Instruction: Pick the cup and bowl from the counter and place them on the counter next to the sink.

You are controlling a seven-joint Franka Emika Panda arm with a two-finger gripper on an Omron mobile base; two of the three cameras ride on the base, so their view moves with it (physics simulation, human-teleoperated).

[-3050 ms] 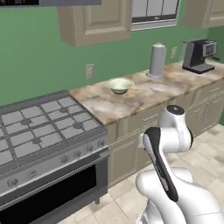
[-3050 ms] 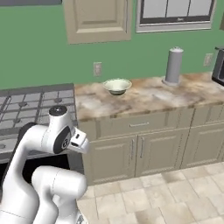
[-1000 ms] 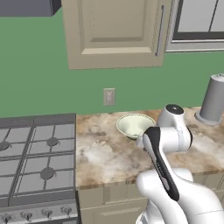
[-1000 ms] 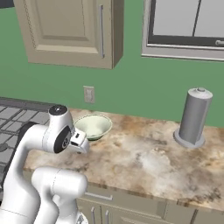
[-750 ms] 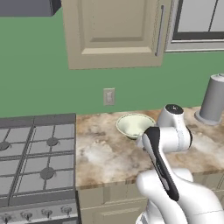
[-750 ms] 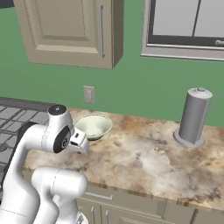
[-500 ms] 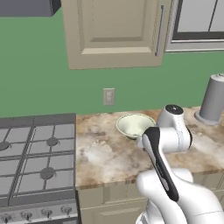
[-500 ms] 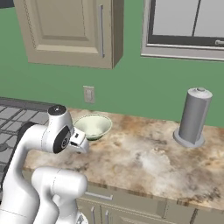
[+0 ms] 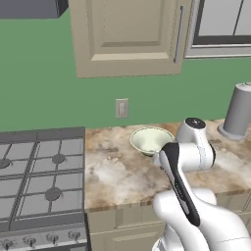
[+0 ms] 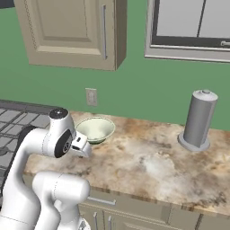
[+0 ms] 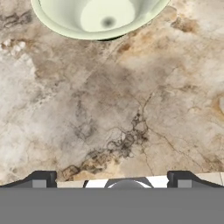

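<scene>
The bowl (image 11: 98,15) is wide, shallow and pale cream-green, with a glossy inside. It stands on the marbled counter (image 11: 109,109) near the back wall, just right of the stove. My gripper (image 11: 113,179) hangs above bare counter on the near side of the bowl, open and holding nothing, its fingertips (image 11: 43,178) set wide apart. From the right base camera the hand (image 10: 79,143) sits just in front of the bowl (image 10: 95,129), apart from it. From the left base camera my arm covers the near right rim of the bowl (image 9: 149,139). The cup and the sink are out of view.
A grey gas stove (image 9: 39,181) borders the counter (image 9: 117,171) on the left. A tall grey cylinder roll (image 10: 197,119) stands at the back right. A wall outlet (image 10: 91,96) sits behind the bowl, with a beige upper cabinet (image 9: 127,34) and a window (image 10: 188,22) above.
Since three seconds ago the base has driven up close to the counter, so the whole scene has grown larger. Over the last second nothing has visibly moved.
</scene>
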